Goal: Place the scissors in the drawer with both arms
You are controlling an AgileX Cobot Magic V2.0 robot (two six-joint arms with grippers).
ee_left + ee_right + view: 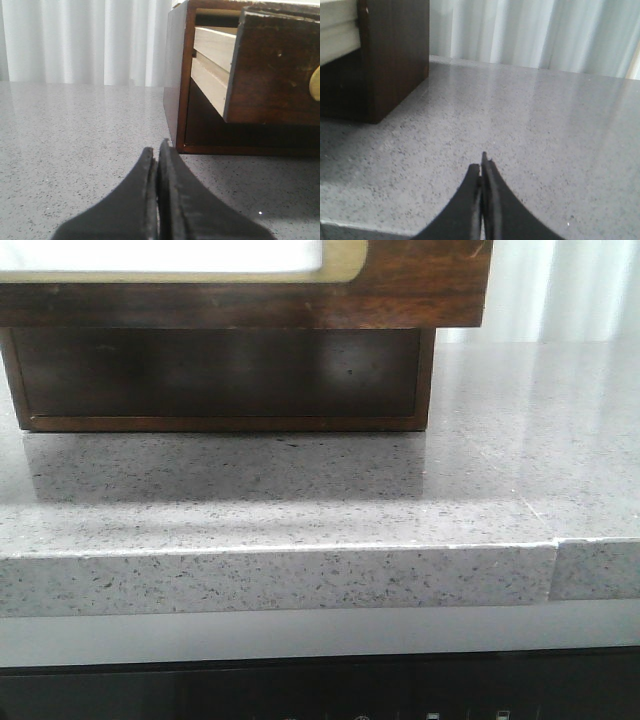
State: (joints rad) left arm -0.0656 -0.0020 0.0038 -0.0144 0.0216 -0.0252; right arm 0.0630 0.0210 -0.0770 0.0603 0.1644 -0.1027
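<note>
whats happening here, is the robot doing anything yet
Nothing is being handled at the moment. Both the left gripper and the right gripper have their jaws shut on nothing and sit low over the grey speckled countertop. The wooden box stands on the counter, and its drawer is pulled partway out, its light inner side wall showing. The scissors are not in any view, so where they are cannot be told.

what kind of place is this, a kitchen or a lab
Hard to say; probably a staged indoor test bench. A speckled grey stone countertop holds only a wooden drawer box, with white curtains behind.
</note>
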